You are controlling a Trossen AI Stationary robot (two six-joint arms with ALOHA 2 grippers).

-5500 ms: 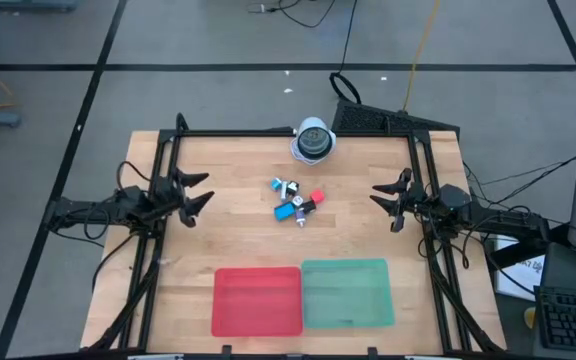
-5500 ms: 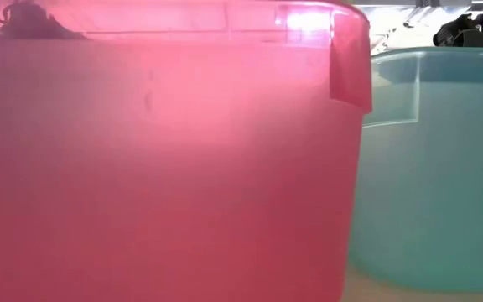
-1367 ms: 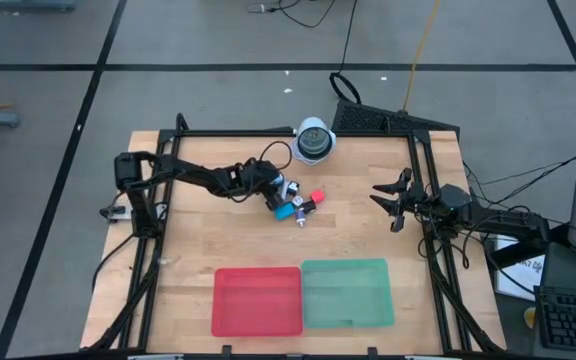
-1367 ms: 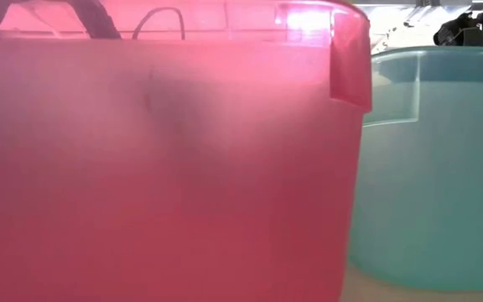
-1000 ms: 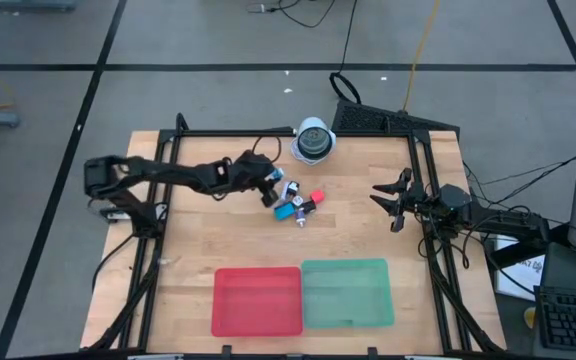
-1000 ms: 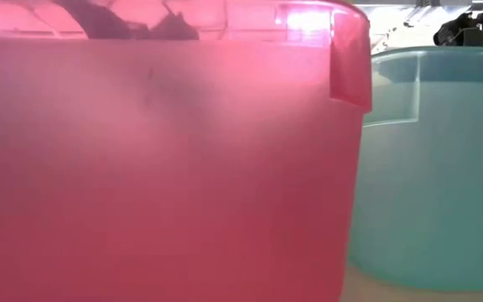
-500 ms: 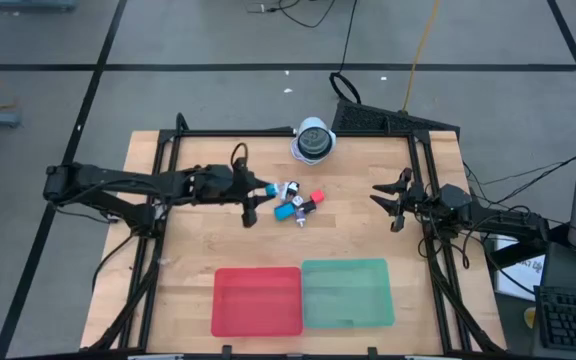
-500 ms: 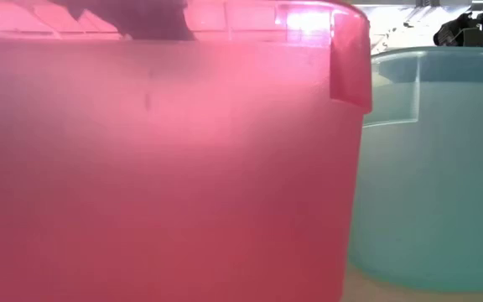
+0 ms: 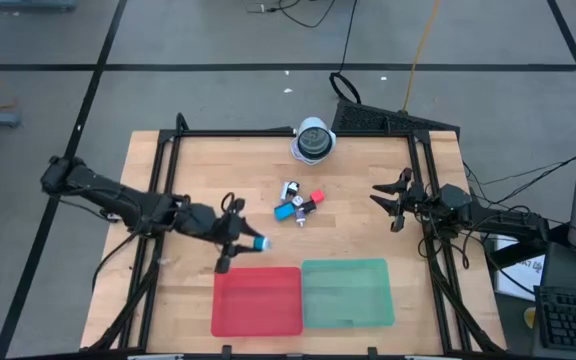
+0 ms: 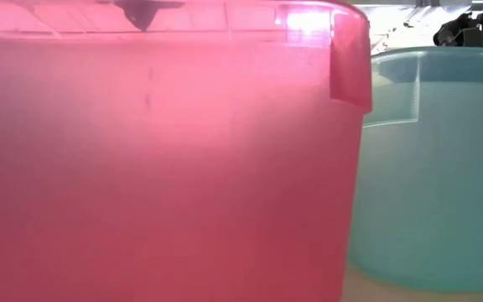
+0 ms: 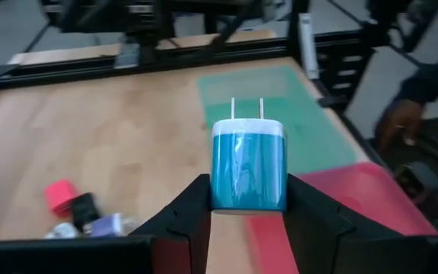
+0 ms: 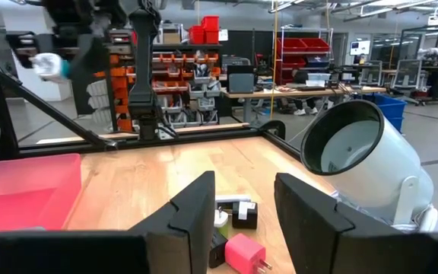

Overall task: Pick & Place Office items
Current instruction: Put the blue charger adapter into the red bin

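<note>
Left wrist view: my left gripper has its fingers clamped on the flanks of a teal plastic wall charger with a white cap, prongs pointing away, so it rides level for a drop.
Why here: I judge it is bound for the flat red plastic tray; the charger hangs just beyond the tray's far edge.
Left arm pose: stretched high across the wooden desk from the left.
Remaining pile: small coloured office items mid-desk.
Right gripper: parked at the right edge, fingers partly apart, empty.
</note>
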